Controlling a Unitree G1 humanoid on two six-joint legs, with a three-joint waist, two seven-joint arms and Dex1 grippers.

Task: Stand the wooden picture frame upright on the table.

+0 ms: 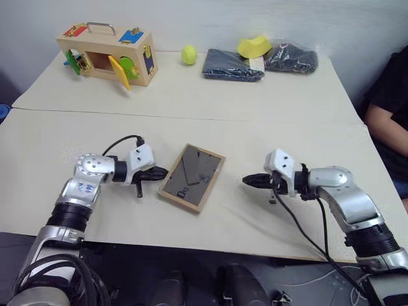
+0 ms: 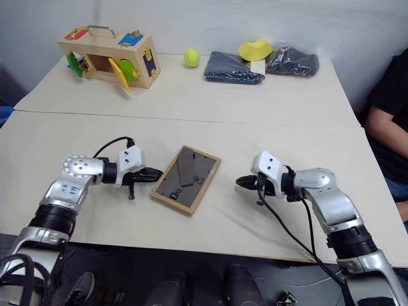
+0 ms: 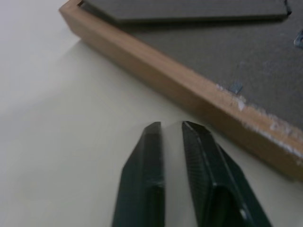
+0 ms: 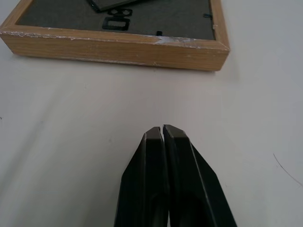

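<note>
The wooden picture frame (image 1: 191, 176) lies flat on the table (image 1: 210, 102), face down, with its dark back panel and stand turned up. My left gripper (image 1: 163, 171) is shut and empty, its tips just off the frame's left edge (image 3: 189, 90) without touching it. My right gripper (image 1: 245, 181) is shut too, holding nothing, and points at the frame's right edge (image 4: 113, 47) from a short gap away. Both grippers hover low over the tabletop, one on either side of the frame.
A wooden box with colourful latches (image 1: 107, 55) stands at the back left. A yellow-green ball (image 1: 188, 55), two dark folded bags (image 1: 233, 65) and a yellow object (image 1: 254, 46) lie along the back. A person (image 1: 389, 115) sits at the right edge.
</note>
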